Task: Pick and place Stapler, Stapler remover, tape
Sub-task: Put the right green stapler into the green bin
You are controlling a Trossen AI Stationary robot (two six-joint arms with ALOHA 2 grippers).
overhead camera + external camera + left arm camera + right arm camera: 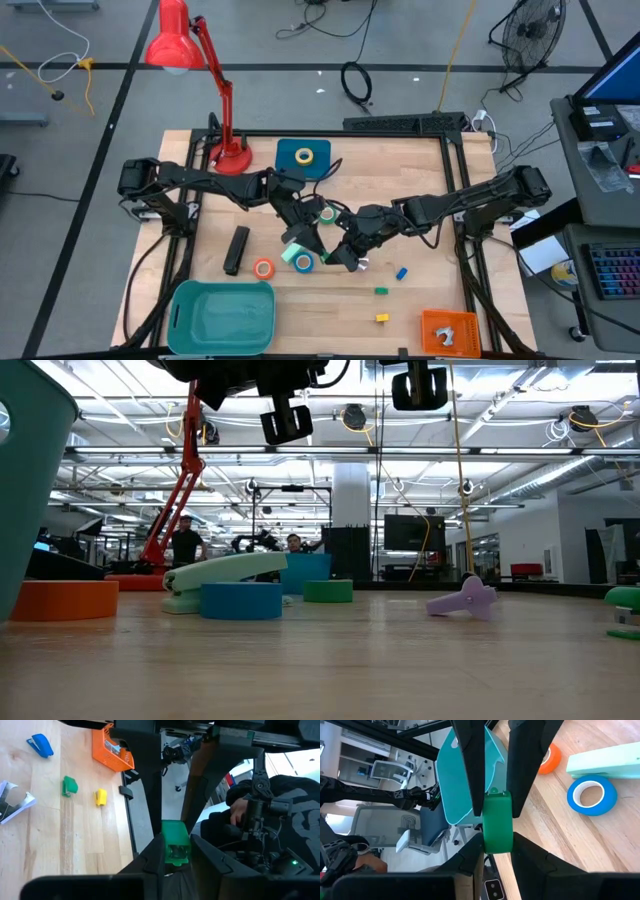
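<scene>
Both hands grip the same green block [175,840]. On the worktop [420,215], black stapler [236,249] lies beside orange tape [264,268]; blue tape [592,794] touches a mint stapler [607,762]. The overhead, low and right wrist views show the teal bin [222,312].

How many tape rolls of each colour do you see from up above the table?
Yellow tape roll: 1
Green tape roll: 1
Orange tape roll: 1
Blue tape roll: 1
Total: 4
</scene>
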